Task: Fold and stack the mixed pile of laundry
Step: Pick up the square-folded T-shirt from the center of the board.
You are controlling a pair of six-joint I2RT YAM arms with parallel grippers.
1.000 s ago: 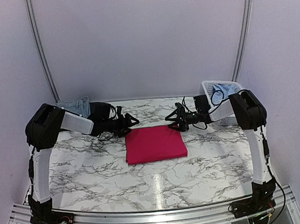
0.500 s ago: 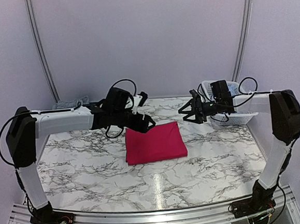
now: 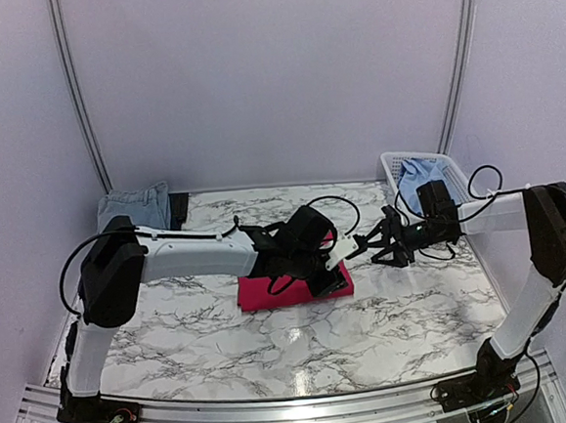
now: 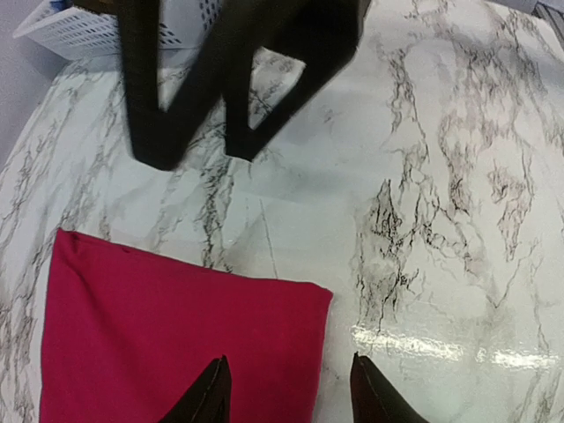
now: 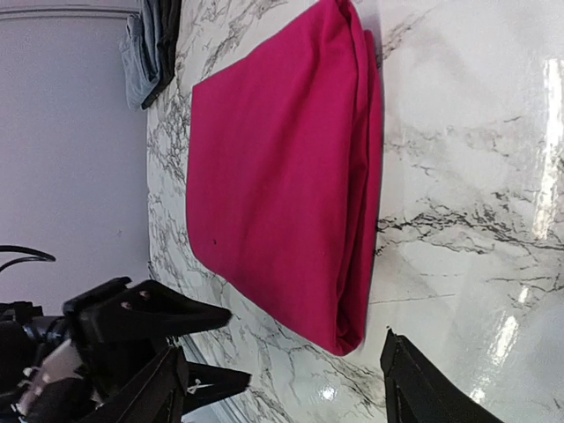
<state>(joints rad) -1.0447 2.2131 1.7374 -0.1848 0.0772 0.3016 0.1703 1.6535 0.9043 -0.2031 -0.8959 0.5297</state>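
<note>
The folded pink-red T-shirt lies flat at the middle of the marble table. My left gripper hangs low over its near right corner. In the left wrist view the jaws are open, one fingertip over the T-shirt and the other over bare marble. My right gripper stands open just right of the shirt, nothing between its fingers; the T-shirt lies in front of it. A folded denim piece and a dark one sit at the back left. A light blue shirt is in the basket.
The white slatted basket stands at the back right corner, also seen in the left wrist view as the basket. The two grippers are close together beside the shirt's right edge. The marble table stretches to the near rail.
The left arm has swung from the back left across to the T-shirt's near right corner, and its jaws have narrowed. The right gripper has risen and moved right, away from the shirt's right edge.
</note>
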